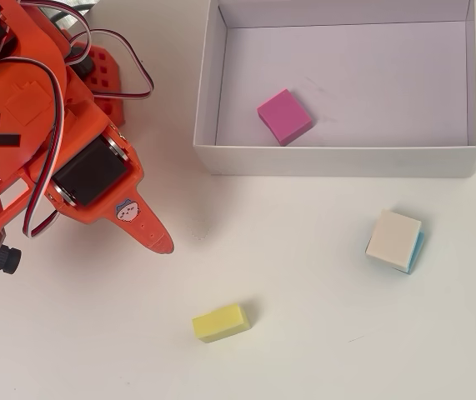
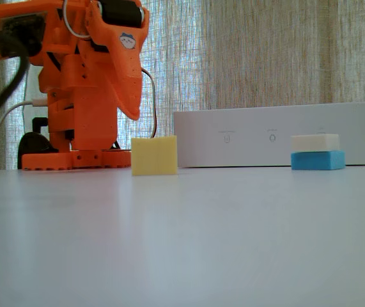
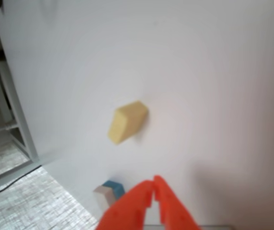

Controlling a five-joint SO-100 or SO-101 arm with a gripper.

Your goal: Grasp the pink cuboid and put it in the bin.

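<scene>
Only the overhead view shows the pink cuboid lying inside the bin, near its front wall. The gripper has its fingers together, holding nothing, in the wrist view.

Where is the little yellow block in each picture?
Overhead view: the small yellow foam block lies at bottom centre on the white table, below the bin.
Fixed view: it stands left of centre, beside the orange arm.
Wrist view: it is at the middle, above the closed fingers.
Shared landmark: the cream-topped block with teal sides.
</scene>
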